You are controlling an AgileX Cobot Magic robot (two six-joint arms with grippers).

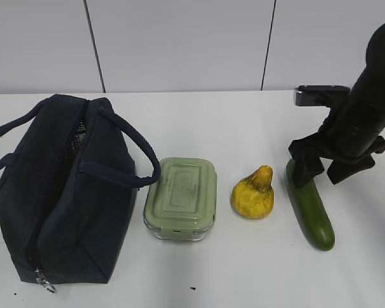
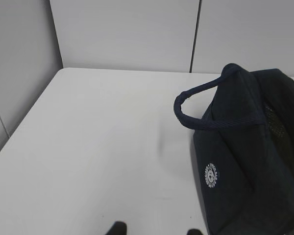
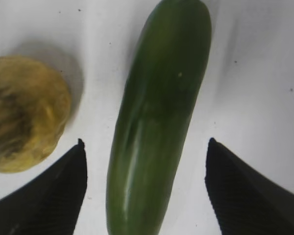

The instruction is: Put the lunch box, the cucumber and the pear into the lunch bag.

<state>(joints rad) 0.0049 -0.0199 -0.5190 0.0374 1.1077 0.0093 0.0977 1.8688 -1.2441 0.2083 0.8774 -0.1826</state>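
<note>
The dark navy lunch bag [image 1: 64, 192] stands at the left with its top zipper open; it also shows in the left wrist view [image 2: 250, 152]. The lunch box [image 1: 181, 197] with its sage-green lid sits right of the bag. The yellow pear [image 1: 253, 194] lies right of the box and shows in the right wrist view [image 3: 24, 112]. The dark green cucumber [image 1: 313, 215] lies at the right. My right gripper [image 1: 321, 172] is open and straddles the cucumber [image 3: 159, 122], its fingers [image 3: 54, 196] apart from it on both sides. My left gripper [image 2: 154, 230] is open and empty over bare table left of the bag.
The white table [image 1: 244, 128] runs back to a grey panelled wall [image 1: 179, 45]. The table's left edge [image 2: 24, 122] shows in the left wrist view. One of the bag's loop handles [image 1: 131, 138] sticks out toward the lunch box, the other away from it.
</note>
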